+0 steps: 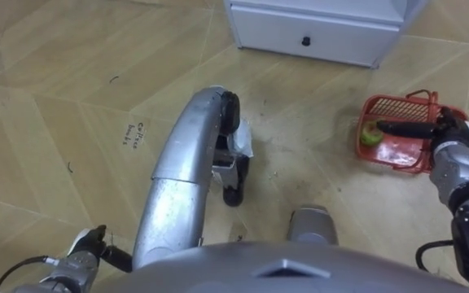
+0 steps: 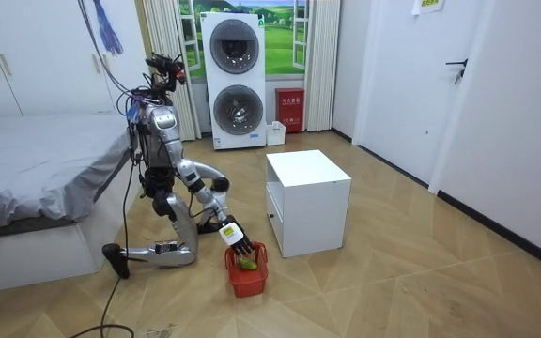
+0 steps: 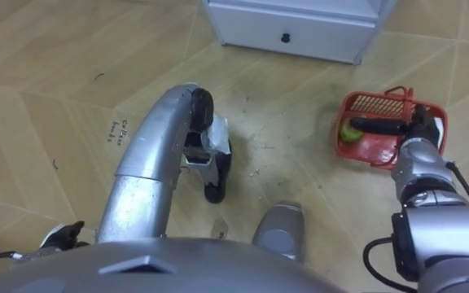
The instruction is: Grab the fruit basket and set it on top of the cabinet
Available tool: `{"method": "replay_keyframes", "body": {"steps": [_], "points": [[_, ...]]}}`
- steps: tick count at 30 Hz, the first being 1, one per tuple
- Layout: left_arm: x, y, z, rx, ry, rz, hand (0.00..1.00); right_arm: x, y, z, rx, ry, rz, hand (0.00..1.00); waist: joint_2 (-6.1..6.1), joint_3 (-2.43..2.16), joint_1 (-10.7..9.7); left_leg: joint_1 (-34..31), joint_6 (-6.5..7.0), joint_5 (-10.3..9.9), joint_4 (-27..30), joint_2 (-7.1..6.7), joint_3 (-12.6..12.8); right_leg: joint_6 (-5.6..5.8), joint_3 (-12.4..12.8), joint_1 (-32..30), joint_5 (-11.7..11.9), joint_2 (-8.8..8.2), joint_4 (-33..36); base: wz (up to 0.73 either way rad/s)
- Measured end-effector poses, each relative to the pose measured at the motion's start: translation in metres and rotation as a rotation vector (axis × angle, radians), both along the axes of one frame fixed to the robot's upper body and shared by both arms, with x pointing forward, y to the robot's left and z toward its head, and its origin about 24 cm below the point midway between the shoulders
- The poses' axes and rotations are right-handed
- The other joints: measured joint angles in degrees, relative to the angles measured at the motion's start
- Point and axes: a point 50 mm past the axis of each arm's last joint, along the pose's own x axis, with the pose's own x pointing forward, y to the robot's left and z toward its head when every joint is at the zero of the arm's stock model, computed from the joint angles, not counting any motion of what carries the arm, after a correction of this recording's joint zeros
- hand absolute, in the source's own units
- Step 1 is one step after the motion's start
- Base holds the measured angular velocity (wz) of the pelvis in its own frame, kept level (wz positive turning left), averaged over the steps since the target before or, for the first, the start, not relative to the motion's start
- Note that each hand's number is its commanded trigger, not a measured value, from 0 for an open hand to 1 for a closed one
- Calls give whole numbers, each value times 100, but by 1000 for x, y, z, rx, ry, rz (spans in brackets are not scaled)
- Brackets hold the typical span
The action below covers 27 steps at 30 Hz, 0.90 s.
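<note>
Kneeling by the white cabinet (image 2: pixel 308 202), the robot reaches its right hand (image 1: pixel 444 129) over the red fruit basket (image 1: pixel 385 104), which sits on the floor (image 1: pixel 316 163) off the cabinet's front corner. Its fingers (image 1: pixel 401 128) lie straight across the rim, clasping nothing. The handle (image 1: pixel 424 96) stands just cabinet-side of them. The left hand (image 1: pixel 84 248) hangs far off, its fingers open.

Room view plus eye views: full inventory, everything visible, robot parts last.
basket: 1, red, on floor, near cabinet
fruit: 1, green, in basket
cabinet: 1, white, beside basket
washers: 2, white, stacked at back wall
box: 1, red, at room view's right of washers
bed: 1, grey cover, room view's left
door: 1, white, room view's right
right hand: fingers straight, over basket
left hand: low at robot's left side
</note>
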Motion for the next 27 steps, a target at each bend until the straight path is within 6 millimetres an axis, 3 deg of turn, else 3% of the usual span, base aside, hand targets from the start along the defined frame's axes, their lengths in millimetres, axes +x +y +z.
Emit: {"method": "replay_keyframes", "body": {"steps": [9,10,11,12,20,27], "points": [[-2,-1,-1,-21,28,2,0,-9,-8,-2,-3,37,-19,0,0,-1,-42,-60,0,0,2,-6,1,3,-3,-51,-2,5,-4,0],[-2,-1,-1,-21,28,2,0,-9,-8,-1,-1,36,-19,23,1,-1,-41,-60,0,0,2,-5,1,3,-3,-51,-2,4,-4,0],[-2,-1,-1,-24,30,2,0,-9,-8,-2,3,38,-18,78,6,-4,-29,-59,0,0,5,-3,0,3,-6,-51,-2,4,-4,0],[-2,-1,-1,-27,32,1,0,-10,-8,-2,5,41,-20,100,8,-5,-21,-59,0,0,5,-2,0,3,-6,-51,-2,4,-4,0],[-3,-3,-1,-40,46,-15,0,-16,-10,-5,34,69,-10,100,105,-31,55,-59,0,0,4,11,1,4,1,-65,-2,10,5,0],[1,-5,-1,-62,35,-23,0,-17,-12,-5,34,94,16,100,99,-26,157,-59,-2,1,-11,30,9,4,15,-89,-2,5,11,0]]}}
